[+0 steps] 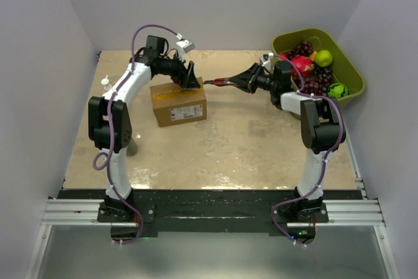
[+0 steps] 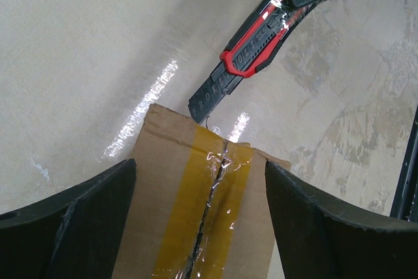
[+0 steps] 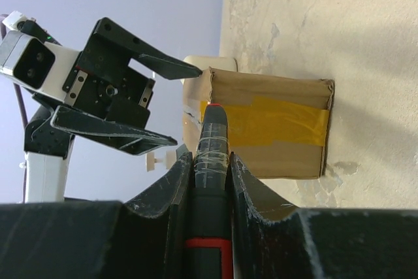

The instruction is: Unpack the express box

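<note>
Express box [image 1: 178,104] sits on the table [image 1: 248,148], about 10 o'clock of centre. Yellow tape [image 2: 196,220] over the top seam, crinkled along the seam line. Left gripper [image 1: 191,78] over the far top edge, jaws wide apart either side of the tape; contact unclear. Right gripper [image 1: 245,82] clamped on a red-black utility knife [image 1: 219,82], coming in from the box's 2 o'clock, blade tip at the seam end. Fruit basket [image 1: 349,70] at the table's 2 o'clock corner.

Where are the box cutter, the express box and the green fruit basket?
box cutter [image 2: 251,50]: left wrist view, red handle.
express box [image 1: 179,110]: top external view, labelled side.
green fruit basket [image 1: 349,68]: top external view, right rim.
</note>
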### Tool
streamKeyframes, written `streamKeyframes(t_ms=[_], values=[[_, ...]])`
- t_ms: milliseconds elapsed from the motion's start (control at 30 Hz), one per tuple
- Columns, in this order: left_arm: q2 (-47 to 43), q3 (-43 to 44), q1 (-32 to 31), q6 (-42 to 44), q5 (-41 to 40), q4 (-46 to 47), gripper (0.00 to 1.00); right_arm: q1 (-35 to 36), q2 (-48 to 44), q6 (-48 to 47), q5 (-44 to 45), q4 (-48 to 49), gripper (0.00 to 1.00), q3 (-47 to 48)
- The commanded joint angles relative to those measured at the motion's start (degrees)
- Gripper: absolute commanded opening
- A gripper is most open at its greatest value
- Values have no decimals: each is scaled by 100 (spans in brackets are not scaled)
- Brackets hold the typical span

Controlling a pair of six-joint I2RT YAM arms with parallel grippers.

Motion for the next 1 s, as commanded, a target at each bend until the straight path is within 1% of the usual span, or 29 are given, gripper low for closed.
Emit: streamKeyframes(t_ms=[0,100,233,300,400,433,467,500,567,600,700,767,967], values=[[35,-168,-10,-54,-212,-203,84,118,-177,-60,-293,176,0,132],[26,-177,-54,-72,-450,-185,82,127,-195,-157,-434,0,0,185],[0,-291,-89,-72,-722,-62,74,126,-309,-377,-592,-343,0,185],[-36,-379,-115,-107,-801,34,71,118,-423,-473,-654,-474,0,141],[-45,-441,-133,-98,-925,114,61,118,-537,-640,-741,-712,0,97],[-36,-450,-133,-81,-934,122,49,126,-564,-710,-750,-790,0,89],[-44,-476,-133,-81,-960,149,43,118,-573,-780,-777,-939,0,115],[-36,-485,-133,-81,-986,158,34,118,-616,-859,-794,-967,0,97],[-27,-485,-133,-89,-1004,193,31,118,-652,-913,-795,-1028,0,71],[-18,-476,-133,-89,-987,184,26,118,-678,-948,-794,-1063,0,62],[17,-459,-124,-98,-899,166,17,118,-757,-1053,-803,-1169,0,1],[35,-493,-124,-98,-890,175,16,118,-819,-1141,-803,-1283,0,-52],[26,-546,-98,-89,-969,201,5,118,-1003,-1299,-909,-1441,0,-245]])
